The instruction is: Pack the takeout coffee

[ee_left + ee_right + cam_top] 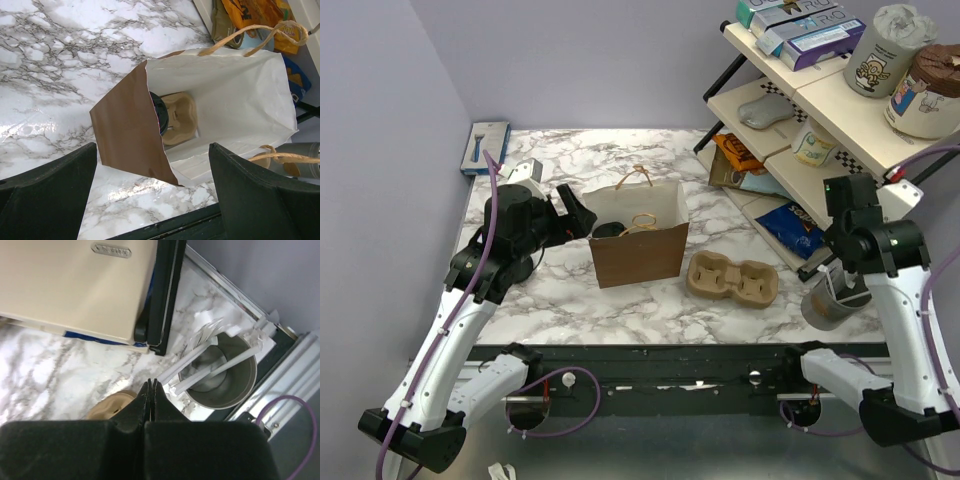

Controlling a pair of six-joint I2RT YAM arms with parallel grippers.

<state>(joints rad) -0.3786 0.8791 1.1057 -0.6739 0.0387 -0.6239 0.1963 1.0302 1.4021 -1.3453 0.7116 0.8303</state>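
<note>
Little legible txt: boxes point(810, 35) on shelf point(850, 115) have print mostly too small to read, mugs point(883, 55) w/ cartoon pics only, metal badge point(111, 249) lettering blurred.

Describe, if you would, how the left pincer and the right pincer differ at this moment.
The left pincer stands wide open; the right pincer is shut on nothing. The left pincer faces the open mouth of the brown paper bag; the right pincer hangs close to the metal cup. Both are black.
</note>
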